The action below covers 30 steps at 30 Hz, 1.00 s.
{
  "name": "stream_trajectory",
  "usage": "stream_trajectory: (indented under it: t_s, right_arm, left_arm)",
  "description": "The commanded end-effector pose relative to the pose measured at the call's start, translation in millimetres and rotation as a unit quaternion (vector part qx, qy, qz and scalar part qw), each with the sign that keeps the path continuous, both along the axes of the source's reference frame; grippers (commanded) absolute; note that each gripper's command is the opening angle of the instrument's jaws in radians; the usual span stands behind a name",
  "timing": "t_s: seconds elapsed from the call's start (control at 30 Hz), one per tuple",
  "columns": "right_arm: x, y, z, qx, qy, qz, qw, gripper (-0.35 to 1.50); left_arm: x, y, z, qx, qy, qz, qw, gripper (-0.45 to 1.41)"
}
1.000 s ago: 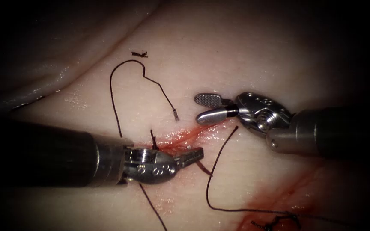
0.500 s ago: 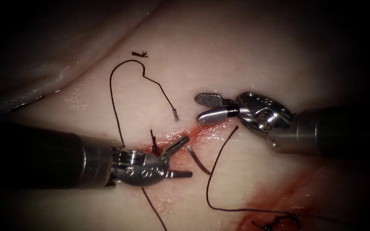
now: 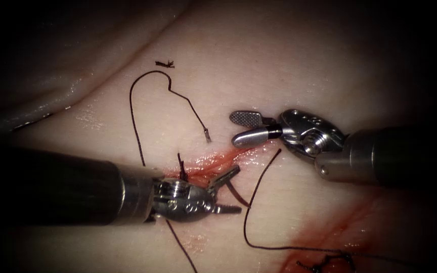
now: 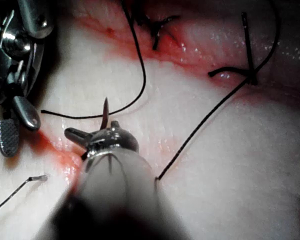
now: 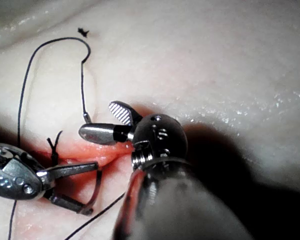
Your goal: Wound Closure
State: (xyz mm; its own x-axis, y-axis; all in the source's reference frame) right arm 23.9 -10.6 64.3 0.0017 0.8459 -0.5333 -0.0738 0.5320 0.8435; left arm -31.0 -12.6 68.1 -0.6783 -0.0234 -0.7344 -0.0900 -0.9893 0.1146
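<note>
Two claws work over one tissue (image 3: 289, 60) with two red-stained cuts (image 3: 213, 163). The left claw (image 3: 231, 189) stands open, its two jaws spread around the one curved needle (image 3: 237, 194) without gripping it. The needle rises out of the tissue just beside this claw's tips, at the lower edge of the middle cut, one end buried. The right claw (image 3: 239, 127) is open and holds nothing, above that cut. One long dark thread (image 3: 251, 212) loops below it; a cut end of thread (image 3: 164, 63) lies well above the left claw.

tissue (image 3: 299, 60), thread (image 3: 136, 121) lying on it, red fluid (image 3: 213, 163)
</note>
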Motion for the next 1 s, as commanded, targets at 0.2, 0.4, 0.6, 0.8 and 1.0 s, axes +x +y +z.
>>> stream_trajectory:
  t_s: [0.2, 0.4, 0.6, 0.8, 1.0]
  right_arm:
    - [1.0, -0.5, 0.6, 0.000, 0.002, -0.001, 1.000, 1.13]
    - [1.0, -0.5, 0.6, 0.000, 0.001, -0.001, 1.000, 1.11]
    - [1.0, -0.5, 0.6, -0.001, 0.002, -0.002, 1.000, 1.11]
    - [1.0, -0.6, 0.6, -0.001, 0.002, -0.002, 1.000, 1.08]
    - [1.0, -0.6, 0.6, -0.001, 0.002, -0.002, 1.000, 1.03]
  left_arm:
    - [-1.3, 0.1, 1.0, -0.022, -0.011, -0.029, 0.999, 0.54]
    - [-1.2, -0.1, 1.3, -0.025, -0.012, -0.030, 0.999, 0.54]
    - [-1.6, -0.8, 1.8, -0.029, -0.009, -0.033, 0.999, 0.57]
    - [-2.6, -1.3, 2.5, -0.031, -0.006, -0.032, 0.999, 0.64]
    - [-2.4, -0.9, 3.0, -0.030, -0.004, -0.030, 0.999, 0.62]
